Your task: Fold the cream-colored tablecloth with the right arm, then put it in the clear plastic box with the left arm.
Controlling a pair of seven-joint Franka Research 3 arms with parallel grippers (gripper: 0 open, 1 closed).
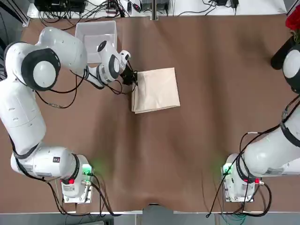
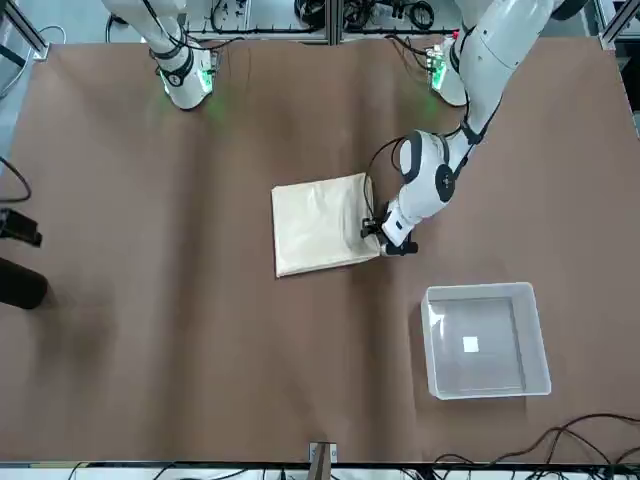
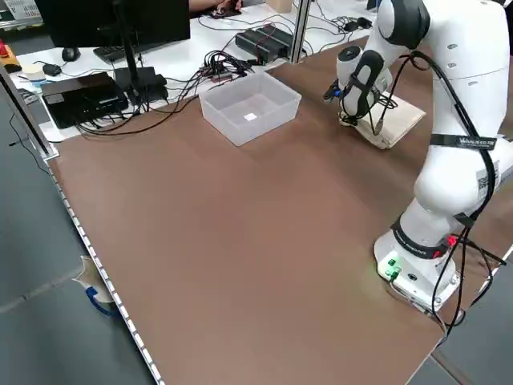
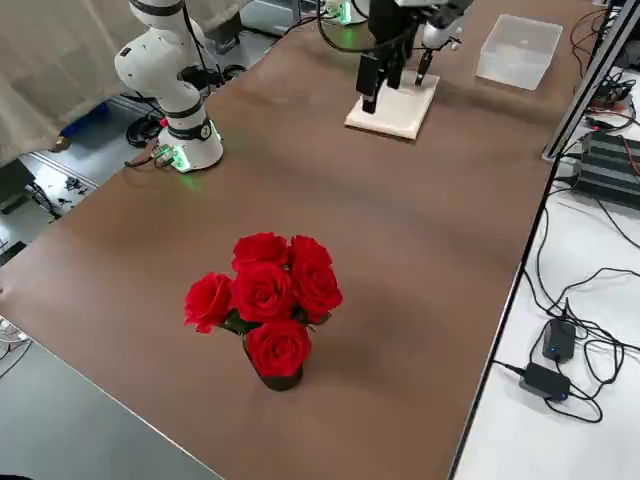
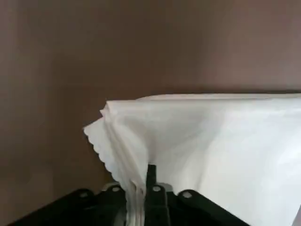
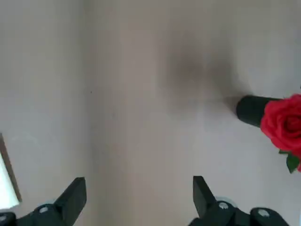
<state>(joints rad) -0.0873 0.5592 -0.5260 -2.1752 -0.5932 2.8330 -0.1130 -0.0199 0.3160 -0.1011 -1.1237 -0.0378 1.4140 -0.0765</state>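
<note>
Brown cloth-covered counter. The cream-colored tablecloth, folded into a flat rectangular pad of several layers, lies near the counter's middle.

Left gripper: at the folded cloth's edge on the robot's left side, low at counter level. Jaws closed on that edge; in the left wrist view the stacked layers, one with a scalloped hem, run down between the black fingers. Cloth otherwise lies flat on the counter.

Clear plastic box: small, square, translucent whitish, upright walls, rounded corners. Stands on the far left part of the counter, near the left gripper but apart from the cloth. Nothing of the cloth is in it; only a small pale square shows at its floor.

Right gripper: raised above the counter on the right side, well apart from the cloth. Jaws wide open, holding nothing.

Bunch of red roses in a dark vase: stands on the right part of the counter.
</note>
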